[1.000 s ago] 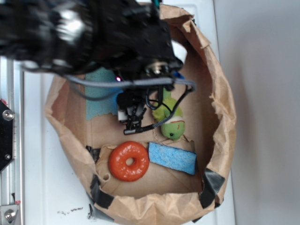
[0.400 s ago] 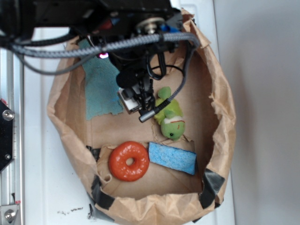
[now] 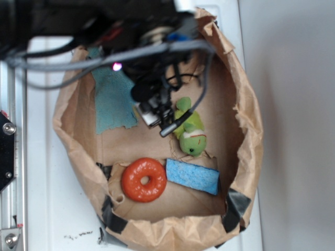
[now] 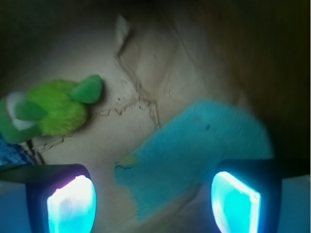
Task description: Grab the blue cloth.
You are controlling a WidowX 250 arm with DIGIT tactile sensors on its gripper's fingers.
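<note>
From the exterior view I see the arm reaching down from the top of frame into a brown paper bag that lies opened out on the white counter. The gripper hangs inside the bag, just right of the blue cloth, which lies flat on the bag floor against the left wall, its lower edge ragged. In the wrist view the gripper is spread wide, one finger at lower left and the other at lower right, both glowing cyan, nothing between them but bag floor and cloth. The blue cloth runs diagonally between the fingers there, its frayed corner nearest the camera, its far end under the right finger; I cannot tell whether the fingers touch it. A green plush toy sits right of the gripper in the exterior view, close to it, and shows at left in the wrist view. Lower in the bag an orange ring lies just beside a bright blue sponge, both well apart from the cloth. Black tape patches hold the bag's lower rim.
</note>
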